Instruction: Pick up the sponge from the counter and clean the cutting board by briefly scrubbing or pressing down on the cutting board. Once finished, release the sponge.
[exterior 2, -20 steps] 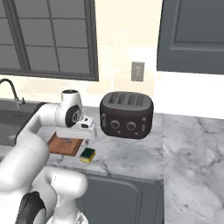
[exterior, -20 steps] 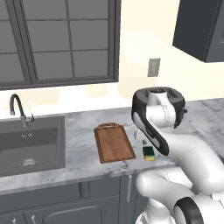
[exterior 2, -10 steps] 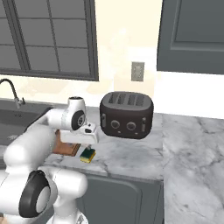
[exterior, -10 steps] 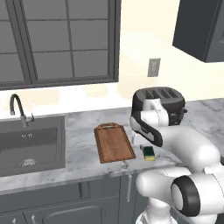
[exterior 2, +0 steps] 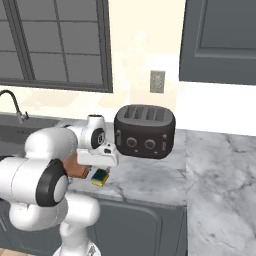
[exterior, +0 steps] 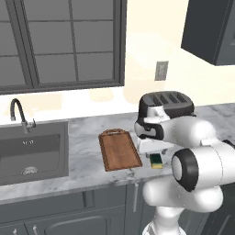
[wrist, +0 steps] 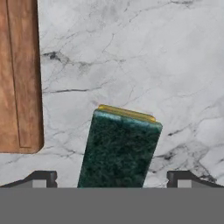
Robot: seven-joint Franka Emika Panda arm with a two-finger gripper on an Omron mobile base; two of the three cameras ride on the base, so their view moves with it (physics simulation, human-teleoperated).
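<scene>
The sponge (wrist: 118,148), dark green on top with a yellow base, lies on the marbled counter (wrist: 131,52) just right of the cutting board (wrist: 19,74). My gripper (wrist: 111,178) hangs open right above it, and one dark fingertip (wrist: 41,177) shows on each side of the sponge, apart from it. In the left base view the sponge (exterior: 156,160) peeks out below my hand, next to the reddish-brown cutting board (exterior: 119,149), whose handle points to the wall. In the right base view the sponge (exterior 2: 100,177) lies under the white hand near the counter's front edge.
A dark four-slot toaster (exterior: 166,103) stands right behind my hand at the wall. The sink (exterior: 27,151) with its faucet (exterior: 18,114) is set into the counter left of the board. The counter's front edge runs close to the sponge.
The hand has come down a little toward the sponge as the arm folded lower. The jaws stayed open, and the sponge and the board have not moved.
</scene>
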